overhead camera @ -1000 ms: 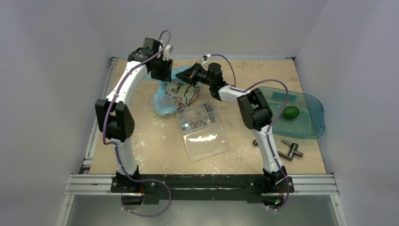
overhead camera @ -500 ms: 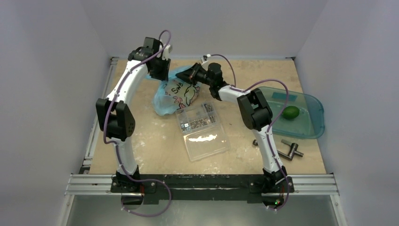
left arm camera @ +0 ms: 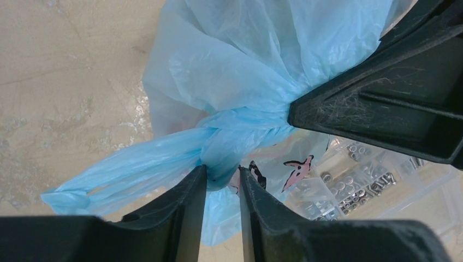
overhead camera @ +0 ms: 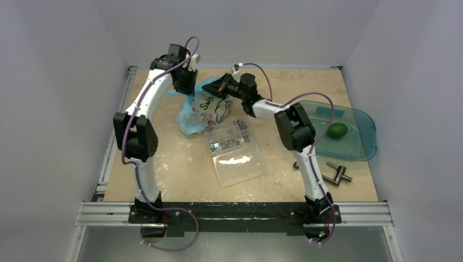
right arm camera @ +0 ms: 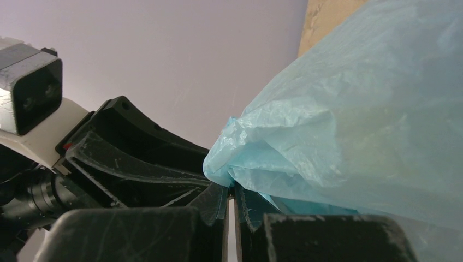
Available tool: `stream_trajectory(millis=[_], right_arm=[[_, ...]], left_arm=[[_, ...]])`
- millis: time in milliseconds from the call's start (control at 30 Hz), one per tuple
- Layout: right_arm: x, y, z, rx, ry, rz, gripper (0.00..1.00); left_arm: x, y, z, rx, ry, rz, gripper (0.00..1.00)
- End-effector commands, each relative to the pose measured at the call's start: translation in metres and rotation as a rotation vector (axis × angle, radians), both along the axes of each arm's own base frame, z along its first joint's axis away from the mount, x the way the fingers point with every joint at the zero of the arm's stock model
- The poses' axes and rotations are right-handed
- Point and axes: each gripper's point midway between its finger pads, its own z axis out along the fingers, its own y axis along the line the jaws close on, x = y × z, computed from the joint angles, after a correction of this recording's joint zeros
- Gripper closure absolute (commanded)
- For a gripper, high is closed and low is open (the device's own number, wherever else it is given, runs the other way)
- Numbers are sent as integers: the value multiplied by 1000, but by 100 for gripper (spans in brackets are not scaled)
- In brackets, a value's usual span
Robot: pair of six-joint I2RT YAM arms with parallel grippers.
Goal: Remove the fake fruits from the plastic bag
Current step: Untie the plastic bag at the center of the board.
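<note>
plastic bag (left arm camera: 229, 82), thin crinkly blue film

**Light-blue plastic bag (left arm camera: 235, 71) bunched at its neck between two grippers**

The left gripper (left arm camera: 221, 180) shows as two black fingers (left arm camera: 185, 218) standing up from the bottom edge. They are close together, and twisted blue film fills the narrow gap at their tips. The right gripper (left arm camera: 306, 112) fills the upper right, its tip touching the same bunched neck. A loose tail of the bag lies to the left over the beige table (left arm camera: 65, 82). Lower right, a pink cartoon drawing (left arm camera: 297, 166) on the bag shows beside a clear box (left arm camera: 349, 191) of small metal nuts.
</note>
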Motion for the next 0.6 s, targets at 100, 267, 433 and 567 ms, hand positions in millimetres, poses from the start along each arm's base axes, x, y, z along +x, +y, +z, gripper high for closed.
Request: stream_trajectory(millis=[100, 267, 433, 567], right_arm=[[-14, 2, 78, 95, -135, 27, 100], [-8, -1, 75, 95, -124, 32, 100], [7, -22, 75, 92, -123, -7, 100], [22, -49, 70, 84, -115, -40, 100]], left_arm=[[5, 2, 15, 26, -34, -11, 99], [4, 20, 26, 74, -76, 43, 100], [4, 29, 32, 58, -93, 86, 100], [5, 44, 34, 50, -92, 132, 100]])
